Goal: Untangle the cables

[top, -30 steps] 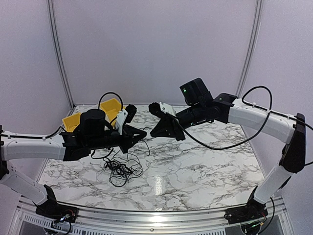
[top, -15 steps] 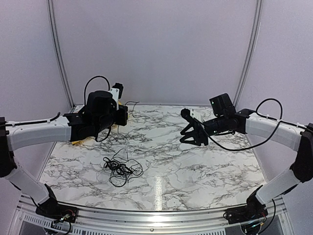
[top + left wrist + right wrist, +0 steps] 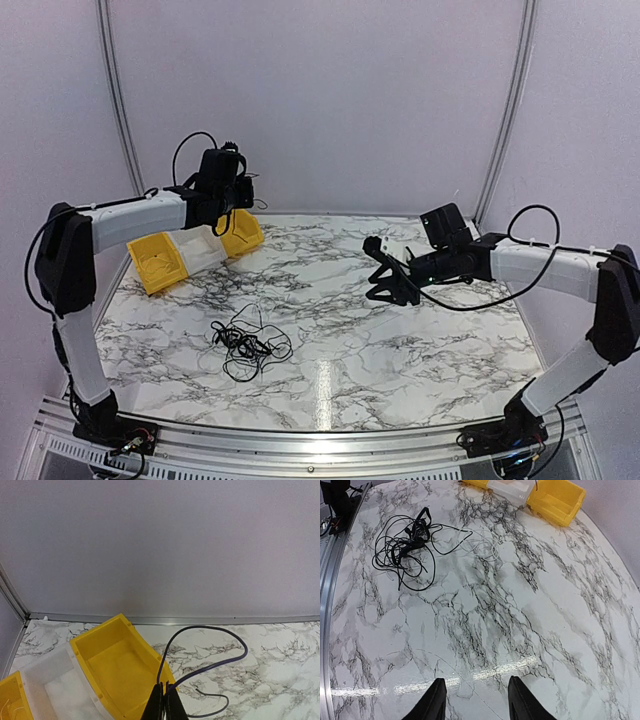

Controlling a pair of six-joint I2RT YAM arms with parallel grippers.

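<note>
Nearest the bases, the tangle of cables (image 3: pixel 248 345) lies on the bench (image 3: pixel 420 360), left of centre. Thin black loops are piled over each other, with dark end pieces buried in the middle. The right wrist view shows the same knot (image 3: pixel 405 545) untouched by either hand, with loops fanning out on all sides. A faint pale wire runs off its edge; I can't tell whether it's joined to the pile.

Further back on the right side, the right hand (image 3: pixel 476 702) hovers above bare marble with its fingers spread fairly wide and nothing between them. It is well apart from the tangle.

At the far left, the left arm is raised high over the row of bins. The left hand (image 3: pixel 163 700) is pinched tight on a single cable (image 3: pixel 205 627), which arcs out in one open loop and hangs free of the pile. Below it sit a yellow bin (image 3: pixel 115 665) and, just beside that, a clear bin (image 3: pixel 55 680). A second yellow bin (image 3: pixel 160 262) sits at the other end of the row.

Progress looks like an early-to-middle stage. One cable looks pulled clear and is probably headed for a bin, but it isn't set down yet. The bulk of the cables remain knotted on the bench, so most of the separating is left to do.
</note>
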